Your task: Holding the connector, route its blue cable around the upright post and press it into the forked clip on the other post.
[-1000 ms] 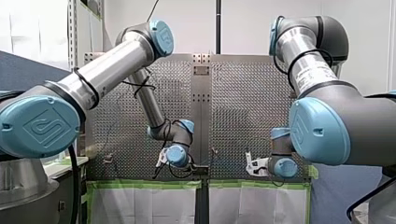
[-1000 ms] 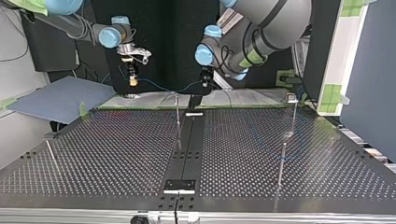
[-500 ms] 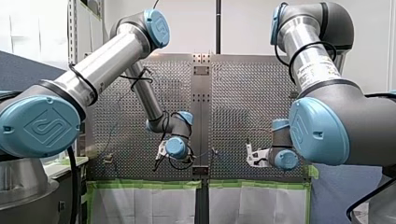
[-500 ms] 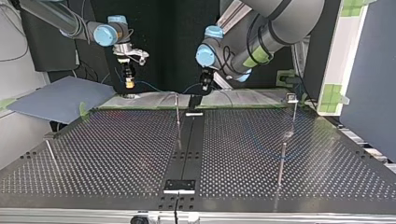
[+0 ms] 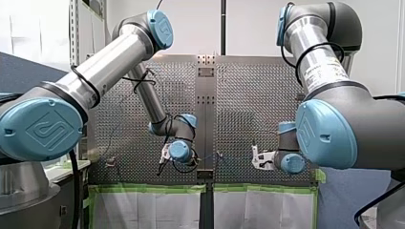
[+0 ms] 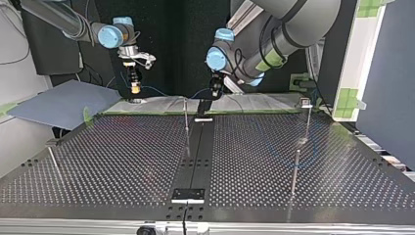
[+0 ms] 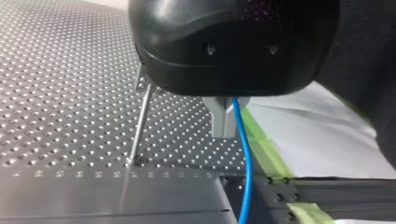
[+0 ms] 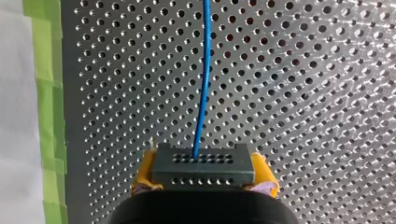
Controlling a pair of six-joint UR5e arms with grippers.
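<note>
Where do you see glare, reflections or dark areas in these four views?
Front view: bright streaks run along my left arm's metal tube. Top view: the backdrop is black; faint sheen lies across the panel. Left wrist view: beside the blue cable, the post reflects in the smooth strip. Right wrist view: the panel's holes glint ahead of the connector.

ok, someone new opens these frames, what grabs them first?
The blue cable: it runs out of the dark connector clamped between the yellow pads of my right gripper, in front of the perforated panel. In the left wrist view my left gripper pinches that cable further along, with a thin upright post standing beside it.
</note>
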